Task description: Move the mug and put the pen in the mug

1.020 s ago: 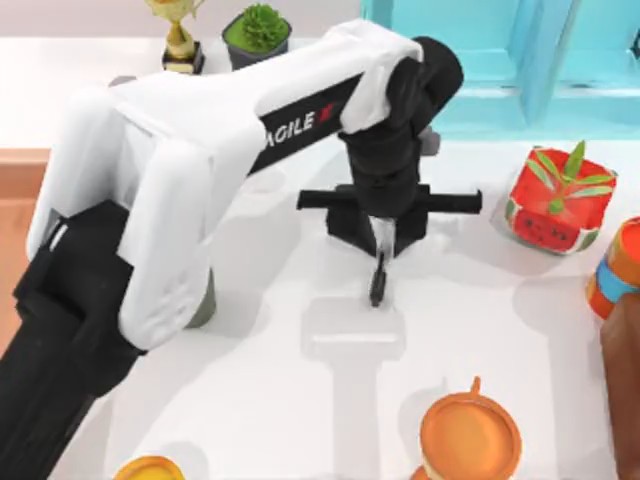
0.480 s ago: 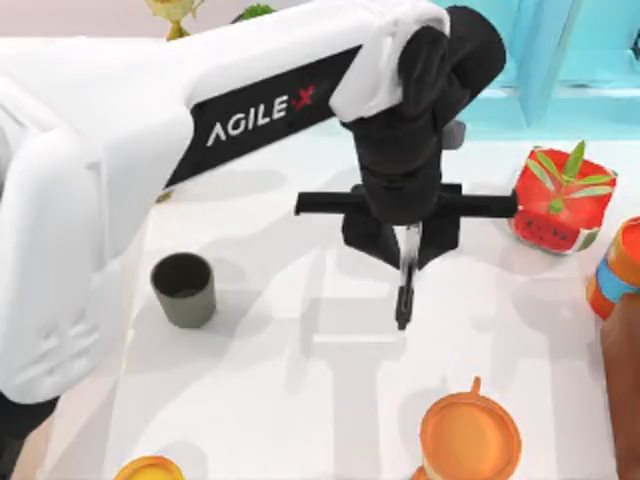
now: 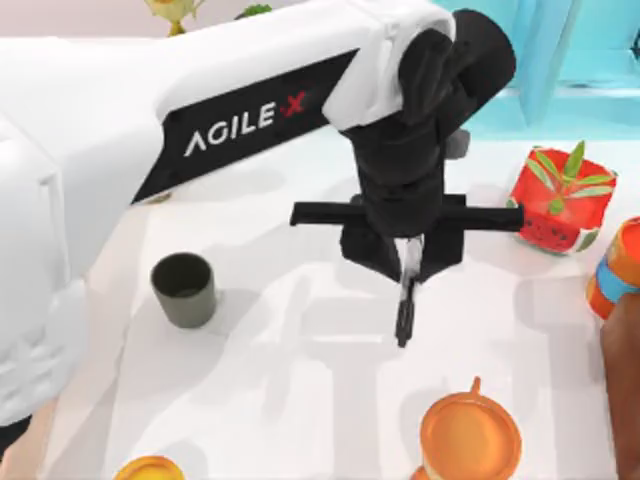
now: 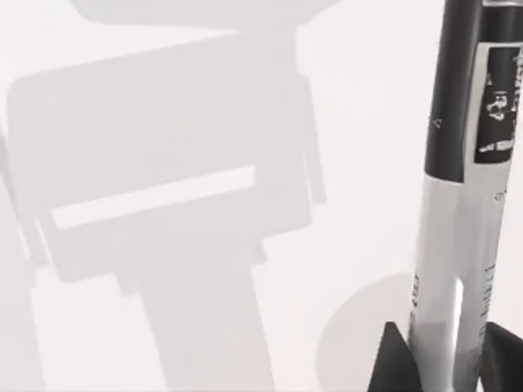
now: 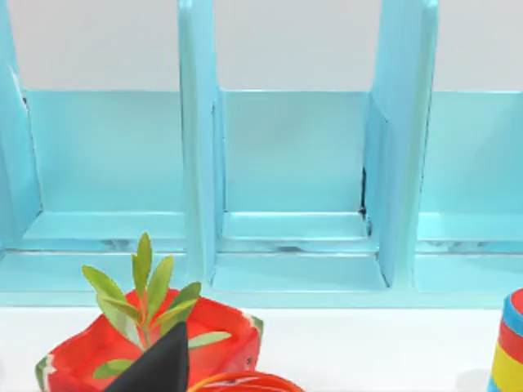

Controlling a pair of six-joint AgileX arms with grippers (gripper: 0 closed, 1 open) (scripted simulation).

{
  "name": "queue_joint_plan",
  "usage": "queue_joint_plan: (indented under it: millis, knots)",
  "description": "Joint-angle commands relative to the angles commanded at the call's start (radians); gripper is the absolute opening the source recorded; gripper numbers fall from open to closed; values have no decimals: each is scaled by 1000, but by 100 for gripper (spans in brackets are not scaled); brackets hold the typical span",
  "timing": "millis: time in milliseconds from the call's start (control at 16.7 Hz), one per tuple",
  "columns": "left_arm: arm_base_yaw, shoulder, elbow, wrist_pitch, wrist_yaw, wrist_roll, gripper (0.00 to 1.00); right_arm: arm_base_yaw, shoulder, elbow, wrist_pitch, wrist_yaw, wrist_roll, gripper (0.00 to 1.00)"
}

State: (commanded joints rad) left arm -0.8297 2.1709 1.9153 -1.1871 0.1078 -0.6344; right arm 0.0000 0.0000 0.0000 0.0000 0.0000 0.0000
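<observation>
The mug (image 3: 183, 289), small and dark grey-olive, stands upright on the white table at the left, its dark inside showing. The pen (image 3: 404, 310) hangs nearly upright above the middle of the table, black tip down, with my left gripper (image 3: 406, 262) shut on its upper part. In the left wrist view the pen (image 4: 462, 204) runs up between the dark fingertips (image 4: 392, 359), its white label band showing. The mug lies well to the left of the pen. A dark part of my right gripper (image 5: 159, 367) edges into the right wrist view, parked at the right.
An orange cup (image 3: 470, 435) sits near the front, right of centre. A red pot with a green plant (image 3: 558, 200) stands at the right, a striped orange and blue can (image 3: 615, 268) just right of it. A blue shelf (image 3: 520, 50) lines the back. An orange lid (image 3: 150, 468) sits front left.
My left arm has risen with the pen in its grip and drifted slightly right. The arm no longer covers the mug, which now shows at the left.
</observation>
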Motion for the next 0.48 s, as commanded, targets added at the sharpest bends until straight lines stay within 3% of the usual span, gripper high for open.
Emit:
queue_joint_plan:
  millis: [240, 480]
  knots:
    - [8, -52, -105, 104, -2, 59, 0, 0, 0, 0, 0, 0, 0, 100]
    - [42, -209, -378, 376, -23, 195, 0, 0, 0, 0, 0, 0, 0, 100]
